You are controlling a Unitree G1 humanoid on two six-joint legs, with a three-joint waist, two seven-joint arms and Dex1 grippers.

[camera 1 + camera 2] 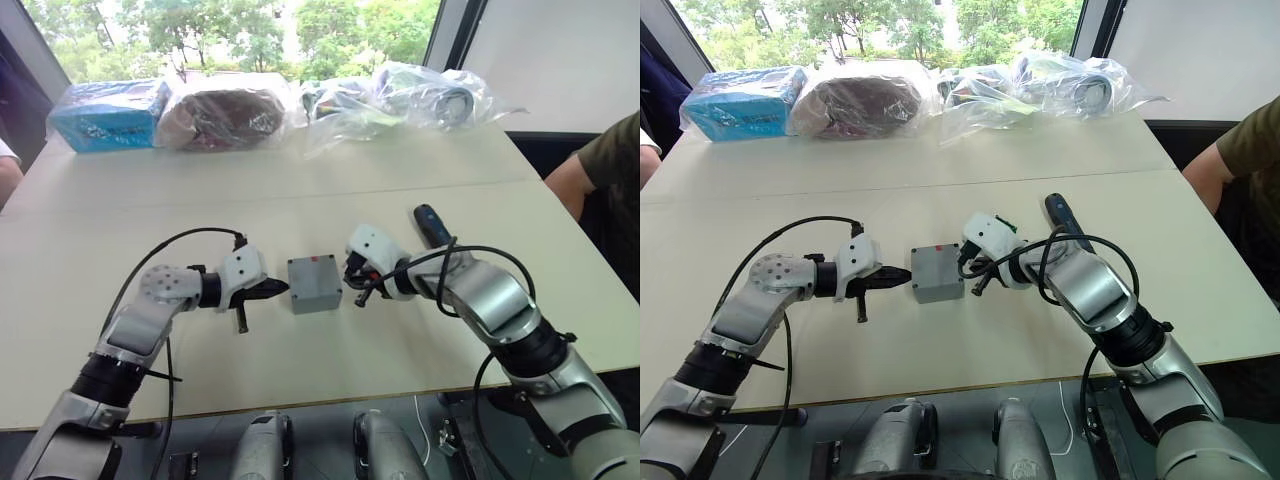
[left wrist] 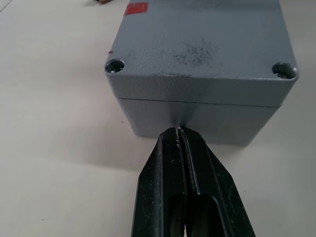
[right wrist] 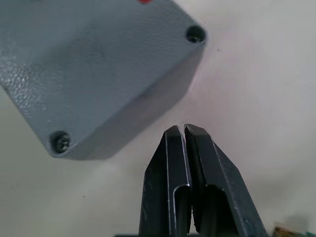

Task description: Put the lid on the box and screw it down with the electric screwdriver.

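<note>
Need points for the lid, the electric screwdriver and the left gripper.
lid (image 2: pixel 197 44): left wrist view, middle of its top face.
electric screwdriver (image 1: pixel 430 222): left eye view, dark handle behind the right arm.
left gripper (image 2: pixel 179 132): left wrist view, fingertips closed together, at the box wall.

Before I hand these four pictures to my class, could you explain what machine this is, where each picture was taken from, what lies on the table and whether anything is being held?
This is a humanoid robot with two arms, each ending in a gripper of two black fingers. The two wide pictures come from cameras in its head, looking down over its arms. The two close pictures come from cameras on its wrists, looking along the fingers.

On the table stands a small grey box with its lid already on; the screw holes at its corners show in the wrist views. The left gripper is shut, its tips at the box's side wall. The right gripper is also shut, beside the box. Neither holds anything. The electric screwdriver lies behind the right arm. At the far edge are plastic-wrapped packages and a blue package.
</note>
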